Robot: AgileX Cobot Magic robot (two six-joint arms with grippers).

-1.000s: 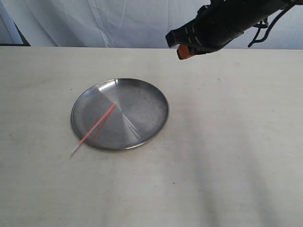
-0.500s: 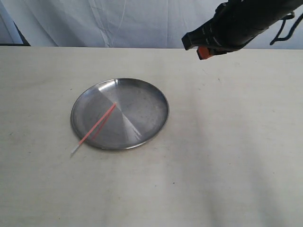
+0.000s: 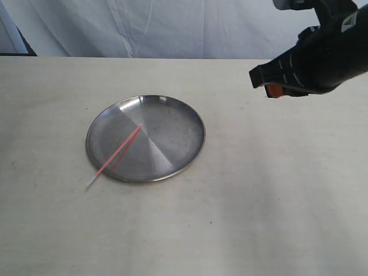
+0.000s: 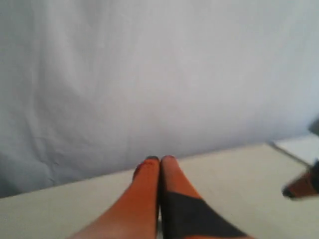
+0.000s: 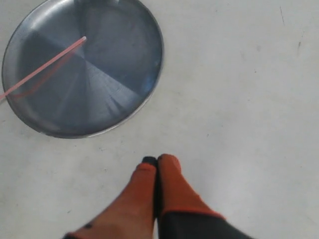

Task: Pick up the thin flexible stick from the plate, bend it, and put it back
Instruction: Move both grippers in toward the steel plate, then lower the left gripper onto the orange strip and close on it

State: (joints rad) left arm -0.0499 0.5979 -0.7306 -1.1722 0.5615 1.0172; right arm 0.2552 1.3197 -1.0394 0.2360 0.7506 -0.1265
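The thin pink-orange stick lies straight across the left half of the silvery plate, its whitish end poking over the rim onto the table. The right wrist view shows the stick and the plate too. My right gripper hovers high at the upper right, well away from the plate, and its orange fingers are pressed together with nothing between them. My left gripper is outside the exterior view; its fingers are shut and empty, facing a white backdrop.
The plate rests on a pale beige table. White cloth hangs behind the table's far edge. A dark and orange object shows at the edge of the left wrist view.
My right arm has moved rightward and slightly lower over the last second, away from the plate. The stick and the plate have not moved.
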